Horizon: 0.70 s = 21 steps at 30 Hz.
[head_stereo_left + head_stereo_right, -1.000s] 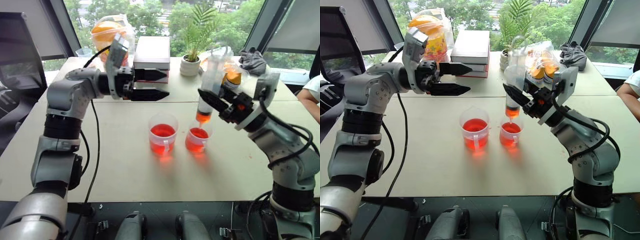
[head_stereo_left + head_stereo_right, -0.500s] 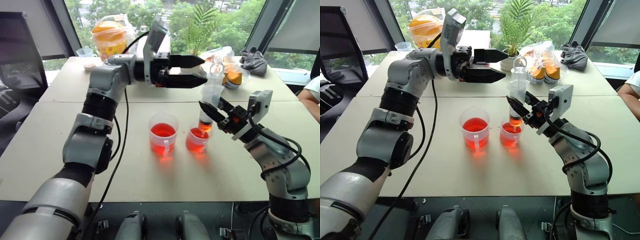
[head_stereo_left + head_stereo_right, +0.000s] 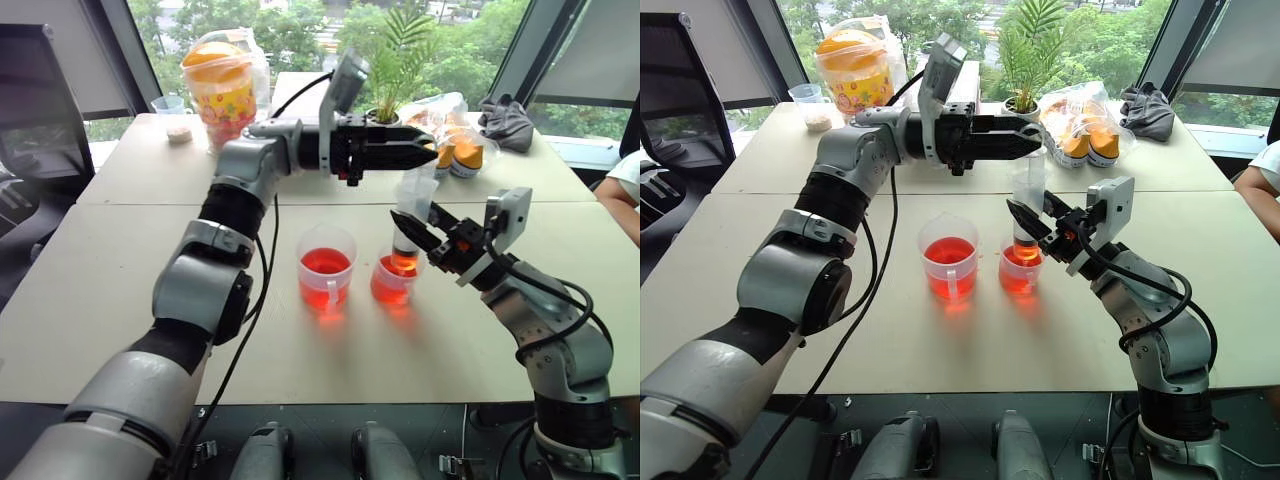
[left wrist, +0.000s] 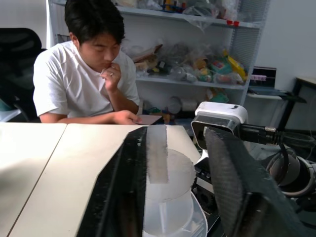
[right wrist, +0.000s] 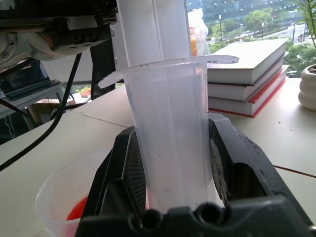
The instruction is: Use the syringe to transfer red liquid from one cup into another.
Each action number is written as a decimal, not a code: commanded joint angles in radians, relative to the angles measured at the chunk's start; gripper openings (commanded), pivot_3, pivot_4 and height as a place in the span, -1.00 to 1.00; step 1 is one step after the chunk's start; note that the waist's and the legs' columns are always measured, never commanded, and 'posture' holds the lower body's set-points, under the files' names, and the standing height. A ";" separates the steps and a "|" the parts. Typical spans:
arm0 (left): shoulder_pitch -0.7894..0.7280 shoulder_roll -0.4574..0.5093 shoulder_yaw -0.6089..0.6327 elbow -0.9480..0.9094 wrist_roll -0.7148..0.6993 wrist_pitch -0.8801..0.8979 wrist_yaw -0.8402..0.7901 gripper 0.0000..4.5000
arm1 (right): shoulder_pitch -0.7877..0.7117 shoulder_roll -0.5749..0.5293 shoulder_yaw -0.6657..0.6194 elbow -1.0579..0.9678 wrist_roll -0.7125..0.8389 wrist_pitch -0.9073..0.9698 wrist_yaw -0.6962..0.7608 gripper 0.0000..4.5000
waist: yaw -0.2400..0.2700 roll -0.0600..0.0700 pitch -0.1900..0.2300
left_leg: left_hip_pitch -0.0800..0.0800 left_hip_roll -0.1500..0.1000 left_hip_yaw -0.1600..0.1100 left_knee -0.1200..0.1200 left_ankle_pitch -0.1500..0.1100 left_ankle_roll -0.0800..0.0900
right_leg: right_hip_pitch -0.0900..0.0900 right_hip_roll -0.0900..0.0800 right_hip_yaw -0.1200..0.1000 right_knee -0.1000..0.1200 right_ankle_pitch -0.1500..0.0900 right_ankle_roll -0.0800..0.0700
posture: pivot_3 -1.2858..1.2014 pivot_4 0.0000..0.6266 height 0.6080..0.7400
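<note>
Your right end effector pinches the syringe barrel upright, nozzle in the smaller cup below it. Your left end effector is closing around the plunger top. No readable labels.

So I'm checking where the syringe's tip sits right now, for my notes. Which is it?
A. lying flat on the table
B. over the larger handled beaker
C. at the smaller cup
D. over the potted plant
C: the right gripper holds the syringe upright by its barrel, and its orange tip sits at the mouth of the smaller cup, beside the handled beaker of red liquid.
</note>
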 commanded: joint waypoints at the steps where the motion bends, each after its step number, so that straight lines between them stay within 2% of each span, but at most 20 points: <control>1: -0.031 -0.004 0.010 -0.025 0.007 -0.014 -0.020 -0.96 | -0.017 -0.011 -0.018 -0.041 0.005 -0.016 -0.007 -0.39 | 0.000 0.000 0.000 | 0.000 0.000 0.000 0.000 0.000 0.000 | 0.000 0.000 0.000 0.000 0.000 0.000 | 0.03 -0.52 1.00; 21: 0.136 -0.039 -0.084 -0.144 0.095 -0.001 -0.043 -0.96 | -0.127 -0.105 -0.117 -0.108 0.097 0.070 -0.042 -0.39 | 0.002 0.000 0.000 | 0.000 0.000 0.000 0.000 0.000 0.000 | 0.000 0.000 0.000 0.000 0.000 0.000 | 0.03 -0.52 1.00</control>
